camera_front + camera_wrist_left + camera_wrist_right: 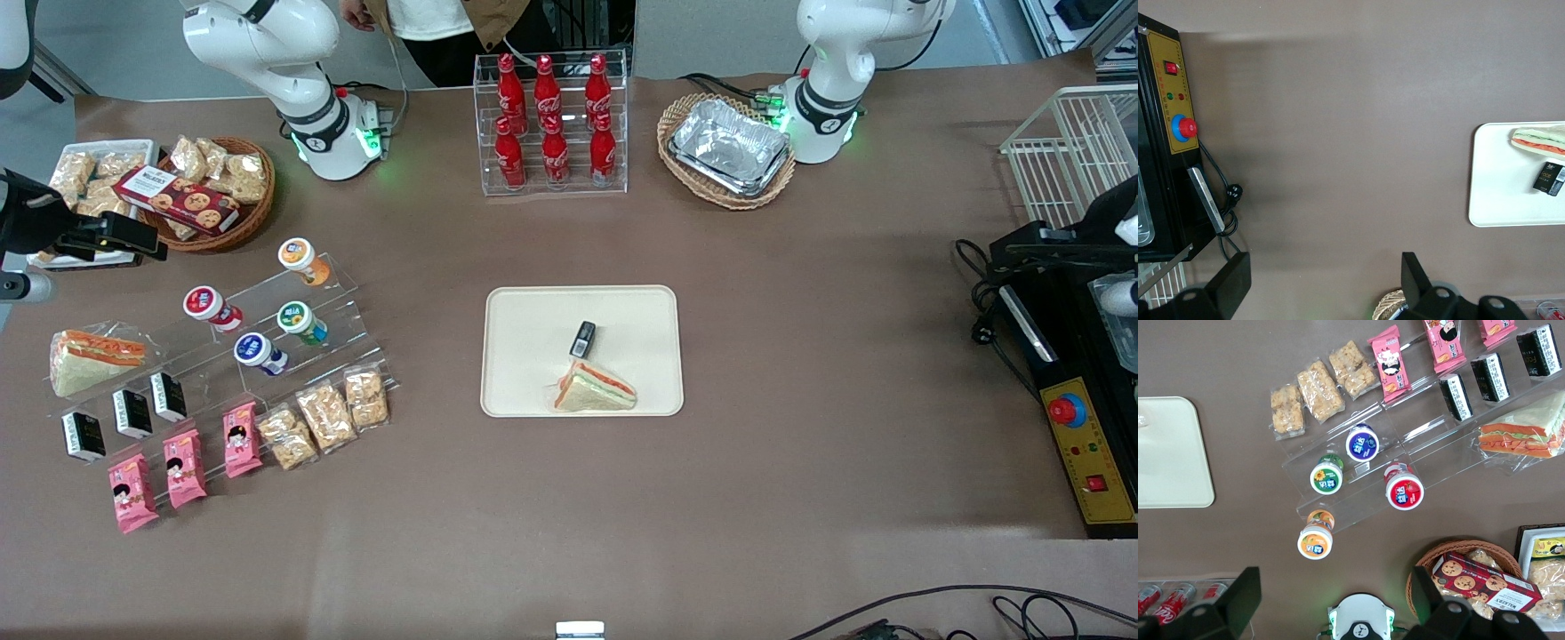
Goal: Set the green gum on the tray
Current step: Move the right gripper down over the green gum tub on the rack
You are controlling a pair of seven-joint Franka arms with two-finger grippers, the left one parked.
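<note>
The green gum (296, 317) (1327, 478) stands on a clear stepped shelf (338, 307) toward the working arm's end of the table, its white-rimmed green lid facing up. The cream tray (524, 311) (1165, 453) (1498, 180) lies mid-table and holds a wrapped sandwich (594, 389) and a small black packet (582, 339). My gripper (107, 236) (1335, 587) hangs high over the table's end, near the snack basket and well apart from the gum. It is open, with nothing between its fingers.
On the same shelf stand orange-lidded (296, 254), red-lidded (204, 303) and blue-lidded (253, 349) bottles. Snack packets (324, 416), pink packs (182, 467) and a sandwich (89, 356) lie nearer the front camera. A biscuit basket (213, 191), a cola rack (551, 124) and a foil-tray basket (729, 151) line the back.
</note>
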